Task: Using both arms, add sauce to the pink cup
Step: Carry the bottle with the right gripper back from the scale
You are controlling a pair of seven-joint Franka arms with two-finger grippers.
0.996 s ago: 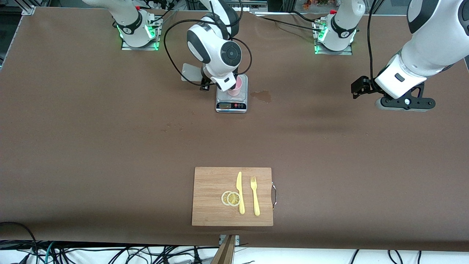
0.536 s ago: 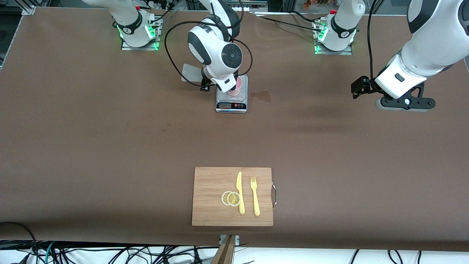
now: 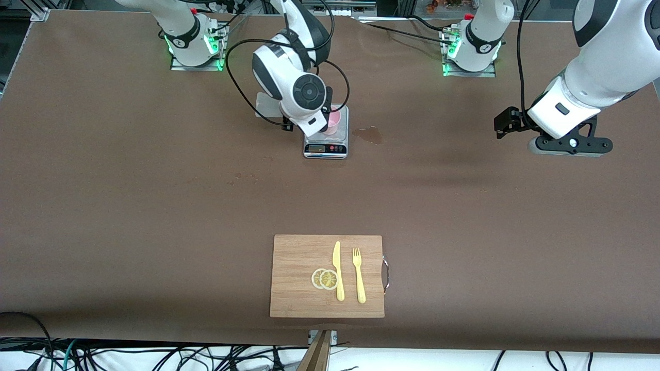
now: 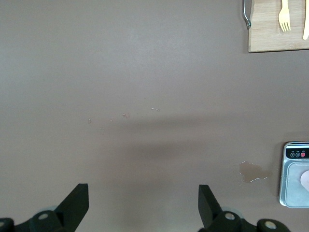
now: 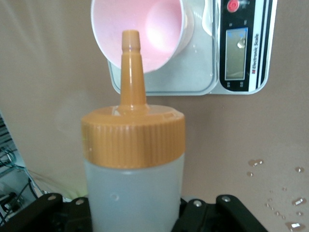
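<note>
Holding the sauce bottle (image 5: 133,159) in shut fingers, the right gripper (image 5: 133,212) sits over the kitchen scale (image 3: 326,141), w/ the right arm (image 3: 289,77) reaching in from its base at the top of the front view. Bottle is translucent whitish w/ an orange ribbed cap and long orange nozzle (image 5: 131,67). In the right wrist view the nozzle tip lines up w/ the rim of the pink cup (image 5: 145,34); can't tell if it touches. Cup interior looks plain pink, no sauce that I can make out.

Pink cup stands upright on the scale's platform, partly hidden by the right wrist in the front view. Scale display (image 5: 236,53) and a red button (image 5: 233,6) face the front camera.

Left gripper (image 4: 142,203) hangs over bare table (image 3: 154,206) toward the left arm's end, fingers spread wide, holding nothing; left arm (image 3: 593,67) waits there. A wet patch (image 3: 368,135) lies on the table just beside the scale, toward the left arm's end. A few droplets (image 5: 280,198) show near the scale in the right wrist view.

Nearer the front camera, well apart from the scale: wooden cutting board (image 3: 299,257) w/ a yellow plastic knife (image 3: 338,270), yellow plastic fork (image 3: 358,275) and two lemon slices (image 3: 325,279) overlapping, touching the knife.
</note>
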